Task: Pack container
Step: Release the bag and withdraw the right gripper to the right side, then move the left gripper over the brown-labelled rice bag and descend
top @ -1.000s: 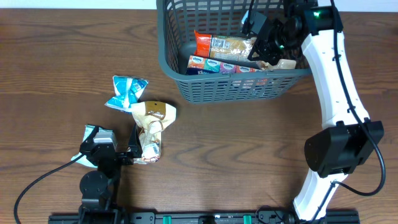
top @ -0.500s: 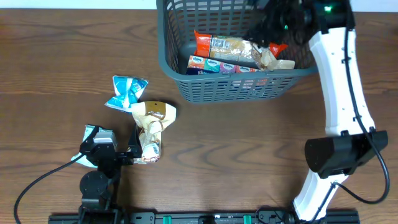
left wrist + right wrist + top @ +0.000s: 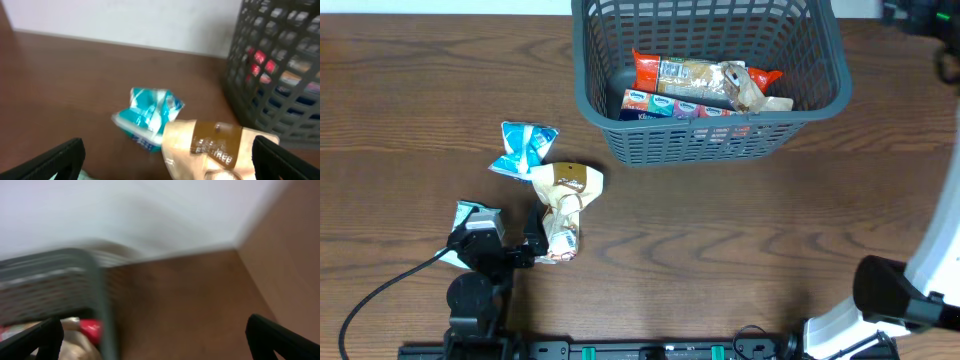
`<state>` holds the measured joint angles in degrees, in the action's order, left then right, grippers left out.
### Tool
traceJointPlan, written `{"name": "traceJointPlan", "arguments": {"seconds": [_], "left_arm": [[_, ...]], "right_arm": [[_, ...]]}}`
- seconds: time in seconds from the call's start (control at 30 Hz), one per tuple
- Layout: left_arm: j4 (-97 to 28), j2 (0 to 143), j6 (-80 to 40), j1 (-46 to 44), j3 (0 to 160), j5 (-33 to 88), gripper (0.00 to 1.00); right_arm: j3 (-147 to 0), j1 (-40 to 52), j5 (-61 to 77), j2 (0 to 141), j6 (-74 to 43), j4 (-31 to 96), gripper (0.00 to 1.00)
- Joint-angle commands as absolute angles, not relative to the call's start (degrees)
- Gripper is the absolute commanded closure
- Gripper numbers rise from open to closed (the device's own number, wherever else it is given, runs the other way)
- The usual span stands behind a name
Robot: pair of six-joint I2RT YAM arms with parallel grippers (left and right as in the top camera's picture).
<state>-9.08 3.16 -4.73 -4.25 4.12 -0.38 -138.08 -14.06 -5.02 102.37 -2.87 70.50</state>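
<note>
My left hand (image 3: pixel 167 157) is wide open and holds nothing. It is low over the tabletop (image 3: pixel 65 85), and a beige packet (image 3: pixel 210 145) lies just ahead of it. A blue packet (image 3: pixel 150 115) lies behind that one, touching it. My right hand (image 3: pixel 155 337) is also fully open and empty, near the far right corner of the container (image 3: pixel 700 142). The container stands at the far side of the tabletop, with a red packet (image 3: pixel 690 72) and a tissue pack (image 3: pixel 670 105) inside.
</note>
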Motion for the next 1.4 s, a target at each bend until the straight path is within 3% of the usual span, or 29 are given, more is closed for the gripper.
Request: {"name": "traceJointPlan", "arguments": {"seconds": [0.0, 0.17, 0.37, 0.93, 1.37], "left_arm": [[-17.06, 3.64, -6.76, -4.43, 7.75, -0.62, 0.01], [-21.21, 8.25, -8.14, -4.43, 16.95, -0.60, 0.01], [-21.71, 18.41, -8.25, -4.43, 29.12, -0.58, 0.01], [-53.91, 50.02, -8.03, -4.43, 70.85, -0.47, 0.02], [-71.50, 60.23, -7.14, -4.43, 74.28, 4.01, 0.01]], "right_arm": [[-138.45, -20.16, -6.92, 101.80, -12.95, 76.95, 0.01], [-135.13, -25.87, -6.20, 102.45, -12.62, 87.24, 0.01], [-128.92, -26.81, -5.76, 102.45, -11.49, 87.57, 0.01], [-100.38, -26.81, -0.60, 102.45, -11.53, 72.55, 0.01], [-92.23, -26.81, -0.60, 102.45, -9.93, 62.04, 0.01]]}}
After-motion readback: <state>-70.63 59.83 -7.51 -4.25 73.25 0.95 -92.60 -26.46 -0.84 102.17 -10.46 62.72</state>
